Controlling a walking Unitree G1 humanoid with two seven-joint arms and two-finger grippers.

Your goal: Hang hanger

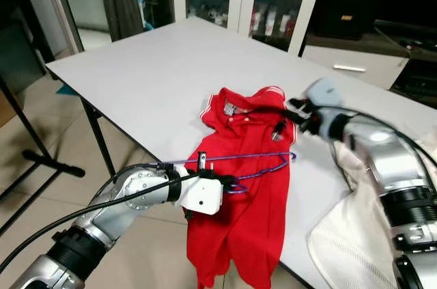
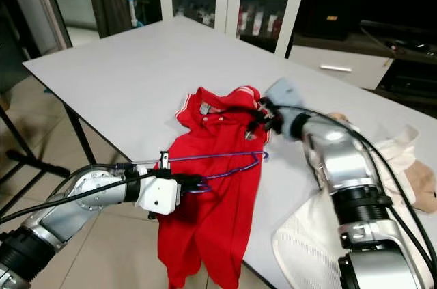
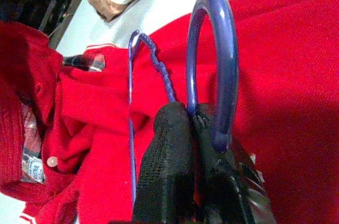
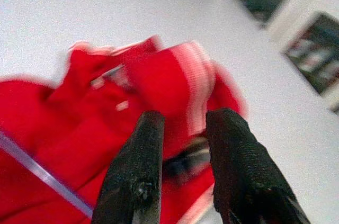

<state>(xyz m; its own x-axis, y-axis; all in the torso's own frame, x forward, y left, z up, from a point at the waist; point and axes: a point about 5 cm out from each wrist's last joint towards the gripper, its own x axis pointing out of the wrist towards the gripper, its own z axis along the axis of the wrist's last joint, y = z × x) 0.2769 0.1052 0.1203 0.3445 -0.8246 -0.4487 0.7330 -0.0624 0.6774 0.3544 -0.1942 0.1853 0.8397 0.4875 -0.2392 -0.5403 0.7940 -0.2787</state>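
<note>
Purple hanger [image 1: 252,164] clamped in left tool [image 1: 229,183].

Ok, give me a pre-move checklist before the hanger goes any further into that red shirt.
1. Left gripper shut on the blue hanger at the base of its hook: ok.
2. Right gripper at the collar of the red polo shirt, fingers apart: ok.
3. Collar actually pinched by the right gripper: not ok, its fingers are apart.
4. Hanger inside the shirt: not ok, it lies across the front.
5. Shirt secure on the white table: not ok, its lower half hangs over the edge.
</note>
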